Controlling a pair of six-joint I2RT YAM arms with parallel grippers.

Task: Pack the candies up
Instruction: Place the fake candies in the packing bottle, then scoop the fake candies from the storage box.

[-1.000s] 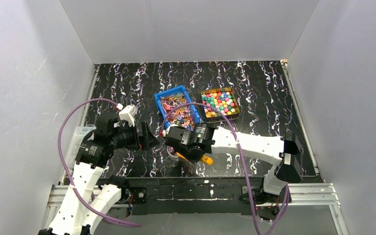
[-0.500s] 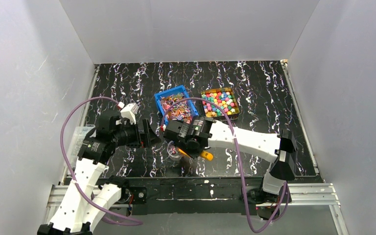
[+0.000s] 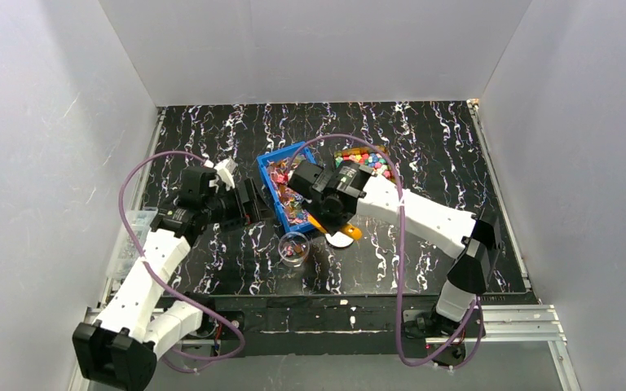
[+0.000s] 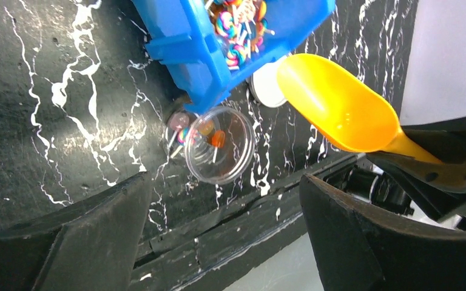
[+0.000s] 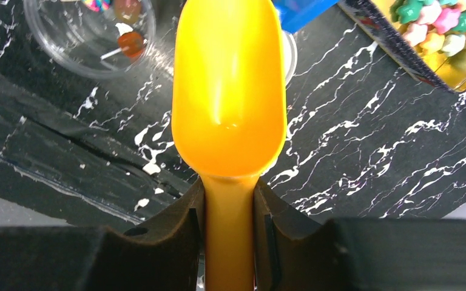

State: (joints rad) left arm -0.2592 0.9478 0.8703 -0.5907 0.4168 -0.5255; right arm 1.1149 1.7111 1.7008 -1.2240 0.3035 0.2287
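The black counter point(image 3: 440, 147) with white veins carries everything. The left arm point(image 3: 151, 261) reaches in from the left side, and the right arm point(image 3: 424, 220) stretches across from the right, covering part of the trays.

At the middle of the counter stands a blue bin point(image 3: 267, 186). Just beside it, on its right, is a dark tray point(image 3: 385, 165). The candies lie in both: the swirled ones point(image 4: 239, 30) on sticks fill the blue bin, and the chunky coloured ones point(image 5: 443, 24) fill the dark tray.

The right tool point(image 5: 229, 206) is closed narrow on the handle of a yellow scoop point(image 5: 229, 91), whose bowl hangs over the counter, near the front corner of the bin. The left tool point(image 4: 218, 224) stands wide apart and holds nothing; it is on the left side of the bin.

A clear cup point(image 3: 293, 247) stands upright just beside the bin's front corner – a few candies point(image 4: 209, 130) are inside it. A white disc point(image 3: 340, 239) lies flat near the cup, partly under the scoop.
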